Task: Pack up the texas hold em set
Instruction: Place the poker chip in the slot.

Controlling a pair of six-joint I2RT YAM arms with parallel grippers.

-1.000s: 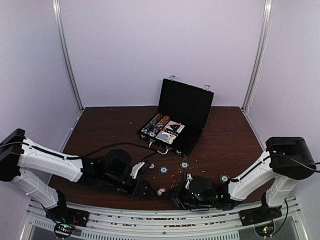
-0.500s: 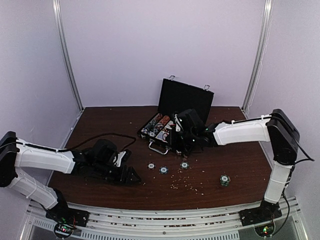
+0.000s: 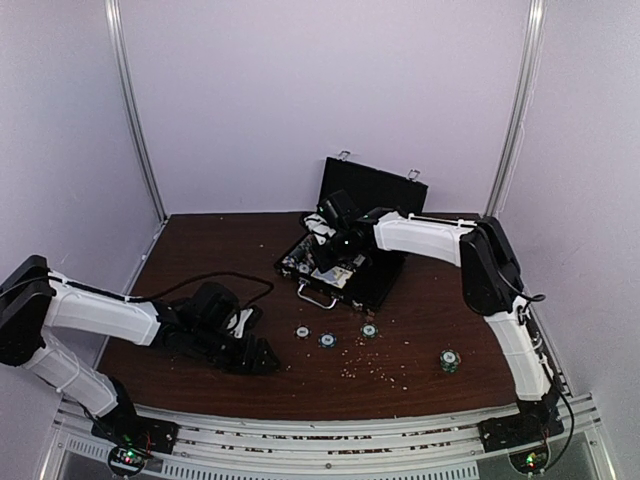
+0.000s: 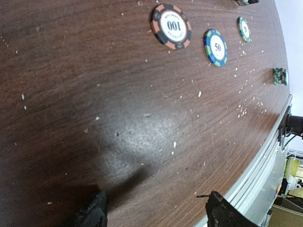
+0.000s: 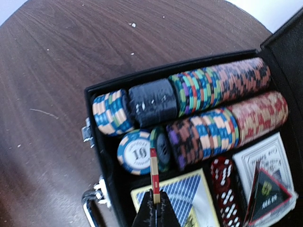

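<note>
The black case (image 3: 378, 205) of the texas hold em set stands open at the back of the table. My right gripper (image 3: 338, 240) hovers over its tray, shut on a red-and-cream chip (image 5: 154, 175) held on edge. Below the right gripper (image 5: 155, 209) lie rows of striped chips (image 5: 222, 80), a blue 10 chip (image 5: 137, 152), a blue-backed card deck (image 5: 182, 196) and red dice (image 5: 226, 189). My left gripper (image 3: 265, 358) rests low near the table's front, open and holding nothing (image 4: 156, 217). Loose chips lie ahead of it: a black-and-orange 100 (image 4: 171, 26), a blue 50 (image 4: 216, 47) and a green one (image 4: 244, 29).
A small chip stack (image 3: 449, 359) stands at the front right of the table, also visible in the left wrist view (image 4: 280, 76). Pale crumbs dot the brown tabletop (image 3: 200, 260). The metal front rail (image 4: 265, 161) runs close beside my left gripper.
My right arm swung from the table's front up to the open case, carrying the red-striped chip. My left gripper opened wider and drew back to the left.
</note>
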